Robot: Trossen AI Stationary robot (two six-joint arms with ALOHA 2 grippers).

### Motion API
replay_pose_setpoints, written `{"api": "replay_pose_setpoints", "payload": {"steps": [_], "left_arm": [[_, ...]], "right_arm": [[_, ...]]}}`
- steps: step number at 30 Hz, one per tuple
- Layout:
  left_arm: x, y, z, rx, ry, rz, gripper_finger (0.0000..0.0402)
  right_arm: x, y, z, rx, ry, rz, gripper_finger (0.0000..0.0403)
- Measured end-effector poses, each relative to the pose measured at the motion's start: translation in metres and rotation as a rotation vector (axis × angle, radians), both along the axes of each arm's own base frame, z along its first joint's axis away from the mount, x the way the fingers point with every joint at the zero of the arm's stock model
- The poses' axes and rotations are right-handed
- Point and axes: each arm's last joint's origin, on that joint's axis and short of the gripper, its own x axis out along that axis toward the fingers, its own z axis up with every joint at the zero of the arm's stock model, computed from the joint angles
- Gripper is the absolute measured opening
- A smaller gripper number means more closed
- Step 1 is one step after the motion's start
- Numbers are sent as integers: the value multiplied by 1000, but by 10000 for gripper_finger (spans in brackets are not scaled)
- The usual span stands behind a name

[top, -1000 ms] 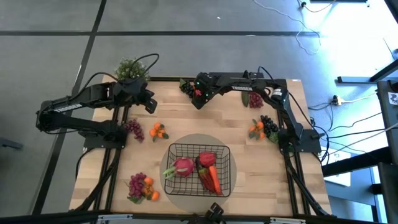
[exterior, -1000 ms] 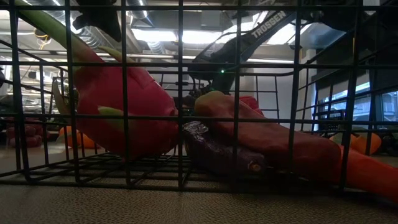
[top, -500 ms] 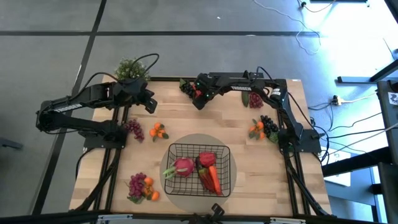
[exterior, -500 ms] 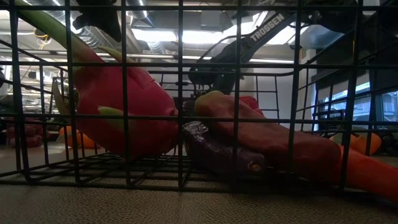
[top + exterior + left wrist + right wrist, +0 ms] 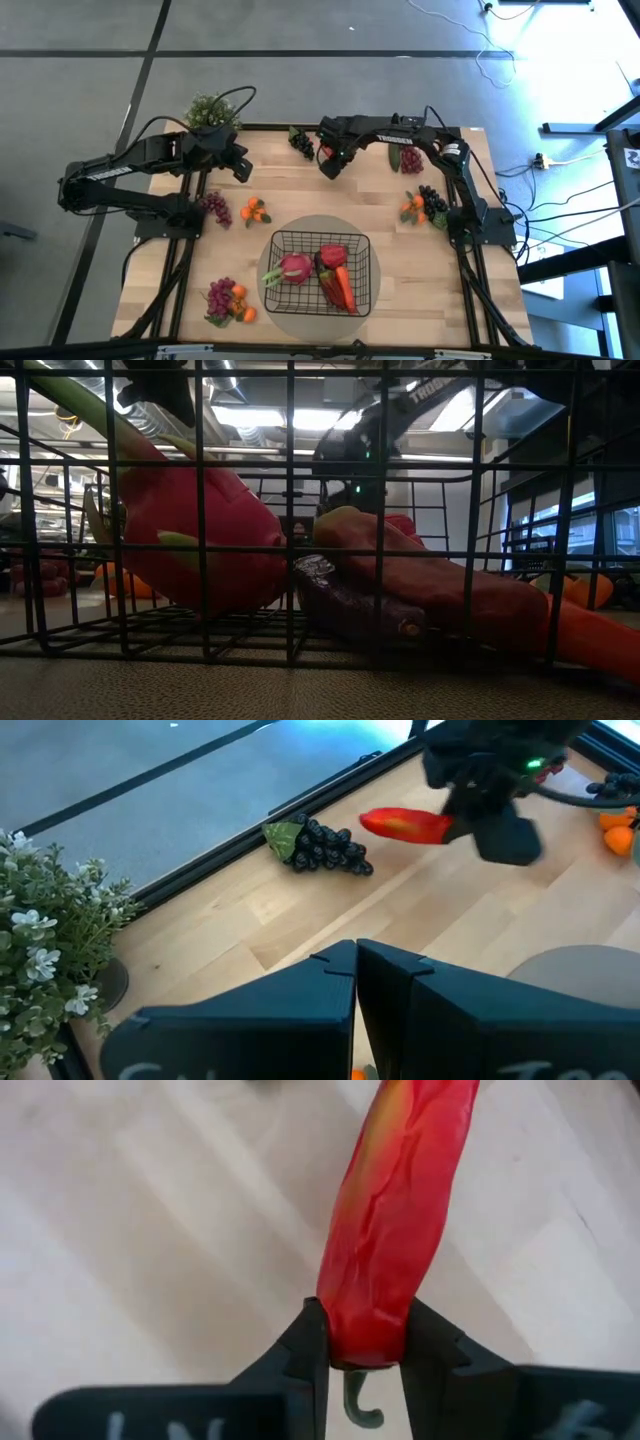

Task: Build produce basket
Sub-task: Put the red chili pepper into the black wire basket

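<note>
Right tool [image 5: 365,1342] gripped red pepper [image 5: 400,1220] by its stem end; it could swing loose before the basket [image 5: 320,268]. Left tool [image 5: 355,965] was clenched, idle.

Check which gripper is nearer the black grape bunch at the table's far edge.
Right. The right gripper, shut on a red pepper, sits just beside the black grape bunch. The left gripper waits farther off, toward the potted plant.
</note>
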Motion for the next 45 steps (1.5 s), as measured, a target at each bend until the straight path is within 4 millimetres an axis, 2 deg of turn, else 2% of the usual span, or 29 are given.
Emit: {"api": "replay_pose_setpoints", "payload": {"steps": [3,9,16,19,24,29,35,41,45], "left_arm": [[0,0,0,10,11,-11,0],[0,0,0,19,28,-41,0],[1,-2,-1,-4,37,-126,0],[2,-3,-1,-7,46,-172,0],[2,-4,-1,-3,51,-190,0],[3,-9,-1,-1,59,-250,0],[5,-16,-1,-17,52,-309,0],[7,-24,-1,-53,26,-329,0],[8,-33,-1,-65,33,-442,0]], "right_arm": [[0,11,17,15,40,37,68],[-3,40,64,43,129,116,68],[-2,90,124,46,150,224,68],[1,115,146,29,68,289,63],[0,156,176,106,-65,415,63],[-15,197,194,243,-130,599,63],[-31,236,211,407,-218,830,63],[-39,268,213,512,-247,1003,63],[-39,277,207,519,-223,1041,63]]}}
